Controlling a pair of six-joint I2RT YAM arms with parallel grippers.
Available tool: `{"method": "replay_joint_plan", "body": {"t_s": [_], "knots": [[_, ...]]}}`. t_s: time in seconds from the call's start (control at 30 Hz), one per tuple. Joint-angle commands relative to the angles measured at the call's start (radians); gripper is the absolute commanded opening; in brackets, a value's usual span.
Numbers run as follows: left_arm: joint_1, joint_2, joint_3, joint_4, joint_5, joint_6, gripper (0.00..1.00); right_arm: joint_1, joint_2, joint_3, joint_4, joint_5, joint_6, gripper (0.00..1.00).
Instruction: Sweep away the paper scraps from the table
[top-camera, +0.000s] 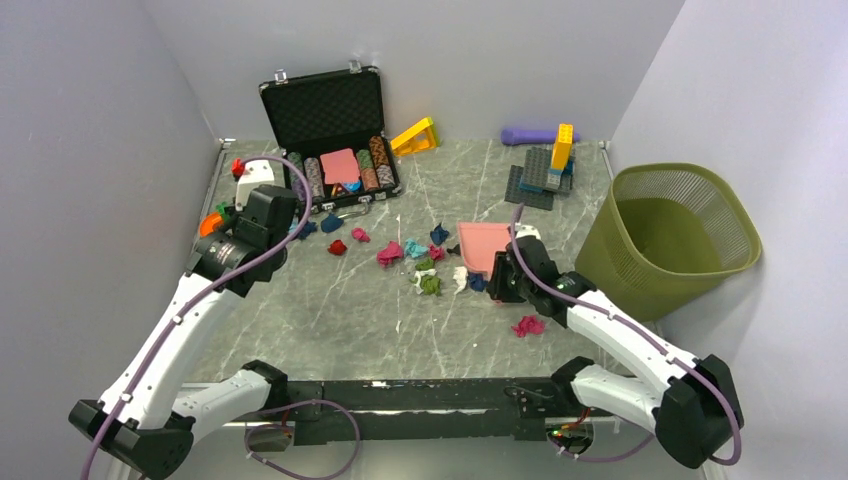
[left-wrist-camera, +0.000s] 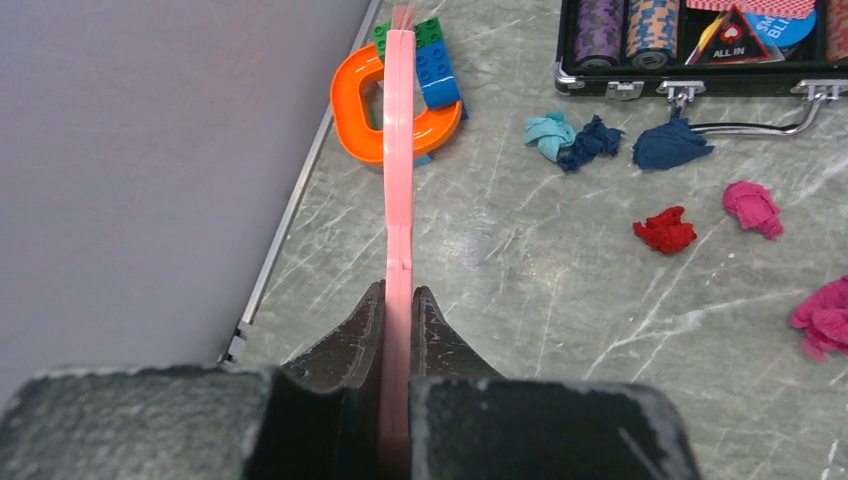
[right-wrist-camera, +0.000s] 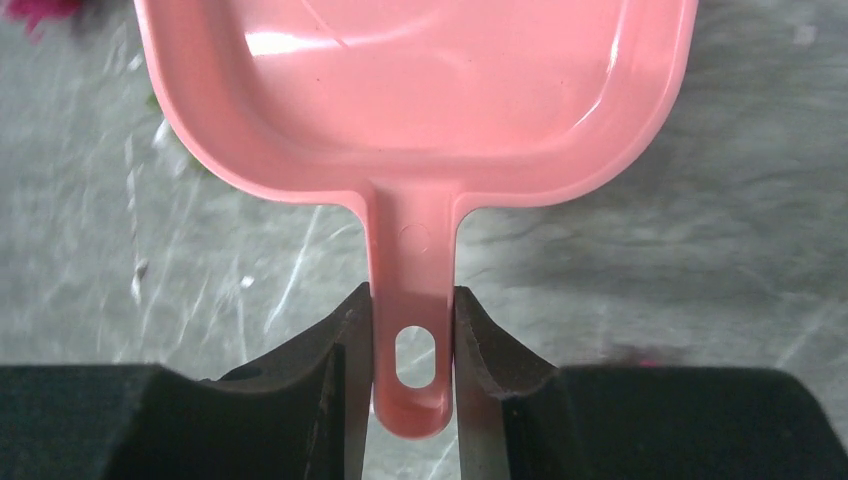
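Note:
Several crumpled paper scraps lie mid-table (top-camera: 330, 310): red (top-camera: 338, 247), magenta (top-camera: 389, 254), teal (top-camera: 415, 248), navy (top-camera: 439, 234), green (top-camera: 430, 284), white (top-camera: 460, 275). One magenta wad (top-camera: 527, 325) lies alone nearer the front. My left gripper (left-wrist-camera: 400, 292) is shut on a thin pink brush (left-wrist-camera: 399, 150), seen edge-on, left of the scraps; red (left-wrist-camera: 664, 230), magenta (left-wrist-camera: 753, 207), teal (left-wrist-camera: 549, 133) and navy (left-wrist-camera: 670, 147) wads lie to its right. My right gripper (right-wrist-camera: 410, 305) is shut on the handle of a pink dustpan (right-wrist-camera: 415, 80), which sits right of the scraps in the top view (top-camera: 483, 243).
An open black poker chip case (top-camera: 330, 135) stands at the back left. An orange ring with bricks (left-wrist-camera: 395, 100) lies by the left wall. A brick build on grey plates (top-camera: 548, 170) is at the back right. A green mesh bin (top-camera: 672, 235) stands right of the table.

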Motion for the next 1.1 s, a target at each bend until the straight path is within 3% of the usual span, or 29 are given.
{"method": "replay_joint_plan", "body": {"t_s": [0.0, 0.1, 0.27, 0.53, 0.77, 0.87, 0.97, 1.07], "knots": [[0.006, 0.009, 0.019, 0.040, -0.047, 0.080, 0.00, 0.119, -0.014, 0.065, -0.027, -0.106, -0.073, 0.25], [0.019, 0.033, -0.019, 0.102, 0.005, 0.170, 0.00, 0.218, 0.029, 0.115, -0.052, -0.110, -0.124, 0.23], [0.074, 0.165, 0.004, 0.106, 0.169, 0.199, 0.00, 0.286, -0.008, 0.125, -0.043, -0.143, -0.162, 0.21], [0.075, 0.495, 0.172, 0.004, 0.152, 0.220, 0.00, 0.290, -0.126, 0.120, -0.067, -0.173, -0.184, 0.22], [0.073, 0.723, 0.211, -0.052, 0.197, 0.212, 0.00, 0.290, -0.166, 0.122, -0.053, -0.196, -0.197, 0.21], [0.054, 0.762, 0.238, -0.077, 0.357, 0.230, 0.00, 0.291, -0.183, 0.111, -0.049, -0.185, -0.191, 0.19], [0.006, 0.710, 0.253, -0.083, 0.562, 0.250, 0.00, 0.290, -0.204, 0.103, -0.046, -0.176, -0.183, 0.19], [-0.051, 0.629, 0.278, -0.144, 0.662, 0.234, 0.00, 0.289, -0.220, 0.103, -0.053, -0.161, -0.176, 0.19]]}}
